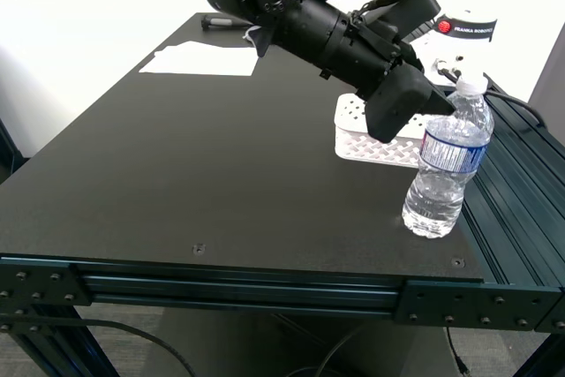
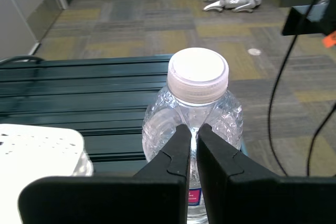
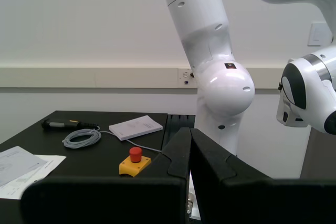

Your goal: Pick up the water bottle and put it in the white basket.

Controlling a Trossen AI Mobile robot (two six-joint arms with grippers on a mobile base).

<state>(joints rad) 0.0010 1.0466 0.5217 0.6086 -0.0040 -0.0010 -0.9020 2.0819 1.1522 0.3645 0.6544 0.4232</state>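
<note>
The water bottle (image 1: pixel 446 161) stands upright near the front of the black table, toward the exterior view's right. Its white cap (image 2: pixel 197 73) fills the middle of the first wrist view. My first gripper (image 1: pixel 444 103) hangs just behind the bottle's shoulder, its jaws shut together with nothing between them (image 2: pixel 191 129). Behind the bottle sits the white basket (image 1: pixel 353 116), partly hidden by the arm; its holed rim (image 2: pixel 37 145) also shows in the first wrist view. My second gripper (image 3: pixel 189 132) is shut and empty, facing a white robot.
Sheets of paper (image 1: pixel 207 59) and a dark marker (image 1: pixel 221 21) lie at the table's far side. A white robot base (image 1: pixel 468 6) stands behind the basket. A yellow stop button (image 3: pixel 135 162), coiled cable (image 3: pixel 81 137) and booklet (image 3: pixel 135 127) lie on the same table.
</note>
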